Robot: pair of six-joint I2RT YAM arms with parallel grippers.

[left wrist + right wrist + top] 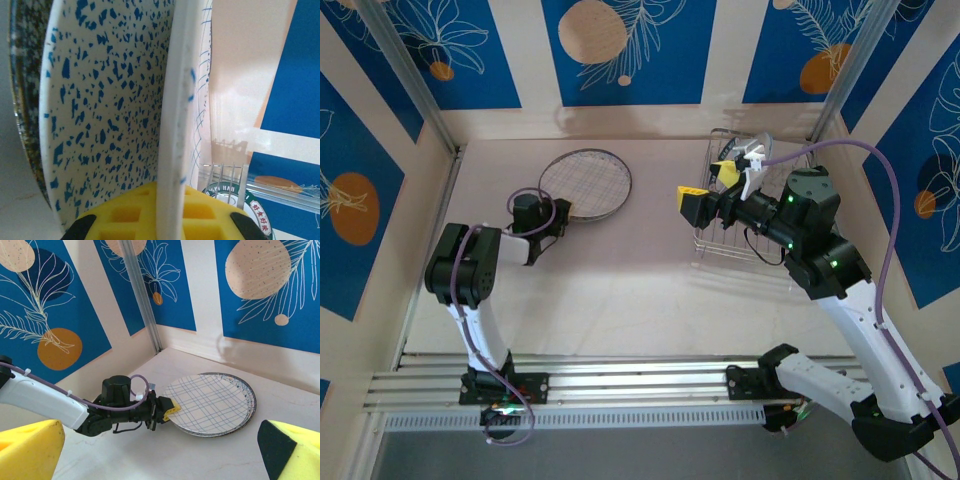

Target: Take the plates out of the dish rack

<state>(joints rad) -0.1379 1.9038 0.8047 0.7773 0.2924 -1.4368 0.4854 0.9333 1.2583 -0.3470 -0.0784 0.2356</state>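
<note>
The left gripper pinches a plate by its rim, likely seating it on the stack beyond; the right gripper, spread, hovers before the rack.

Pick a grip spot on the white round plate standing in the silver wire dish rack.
Its upper rim, from above. The plate seems to stand on edge at the rack's far end, wires flanking it, so only the top edge is free. The open right gripper hovers nearby.
</note>
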